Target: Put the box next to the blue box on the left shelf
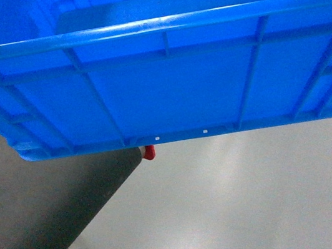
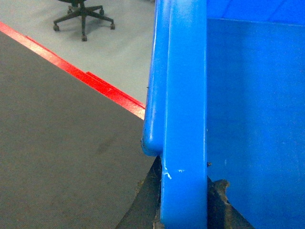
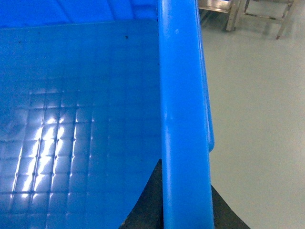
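Evidently the carry step is in hand: at the bottom of each wrist view the left tool [image 2: 183, 210] and right tool [image 3: 186, 205] sit clamped astride the side rims of the box [image 1: 167, 92], held above bare floor [image 1: 241, 201]. Its long axis runs left-right across the head view's upper half, open side up. Beyond, no left shelf shows, so the next move calls for finding it.

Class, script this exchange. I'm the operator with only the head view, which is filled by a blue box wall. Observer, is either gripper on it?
Observer: Yes. The left gripper straddles the rim of the box, with a dark finger on each side.
Operator: And the right?
Observer: The right gripper straddles another stretch of rim the same way.
Operator: Anything inside?
Observer: The right wrist view shows only bare gridded bottom in the part it sees.
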Controlling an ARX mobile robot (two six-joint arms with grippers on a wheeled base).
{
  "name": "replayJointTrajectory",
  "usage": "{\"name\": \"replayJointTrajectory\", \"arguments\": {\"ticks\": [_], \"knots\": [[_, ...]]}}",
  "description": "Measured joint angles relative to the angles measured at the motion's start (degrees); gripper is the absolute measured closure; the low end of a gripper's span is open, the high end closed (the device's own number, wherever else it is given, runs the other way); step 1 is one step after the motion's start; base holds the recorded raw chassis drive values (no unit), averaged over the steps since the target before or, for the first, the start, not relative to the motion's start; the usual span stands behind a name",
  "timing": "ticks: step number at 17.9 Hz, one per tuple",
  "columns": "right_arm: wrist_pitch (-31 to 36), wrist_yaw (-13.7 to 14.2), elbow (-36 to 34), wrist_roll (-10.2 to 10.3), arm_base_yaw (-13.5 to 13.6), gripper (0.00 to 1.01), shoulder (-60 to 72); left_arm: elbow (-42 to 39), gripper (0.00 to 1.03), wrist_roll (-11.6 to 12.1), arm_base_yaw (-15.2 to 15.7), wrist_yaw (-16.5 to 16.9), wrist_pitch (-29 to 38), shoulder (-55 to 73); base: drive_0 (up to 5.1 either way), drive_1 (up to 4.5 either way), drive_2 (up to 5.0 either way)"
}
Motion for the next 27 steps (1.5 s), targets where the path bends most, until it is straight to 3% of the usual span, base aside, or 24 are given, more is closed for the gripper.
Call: {"name": "replayJointTrajectory", "arguments": {"ticks": [27], "knots": [[0.00,0.00,0.00,-0.02,0.00,0.94,0.00,0.00,0.95,0.02,0.00,0.02,0.00,0.00,-1.4,-1.36,-1.4]]}}
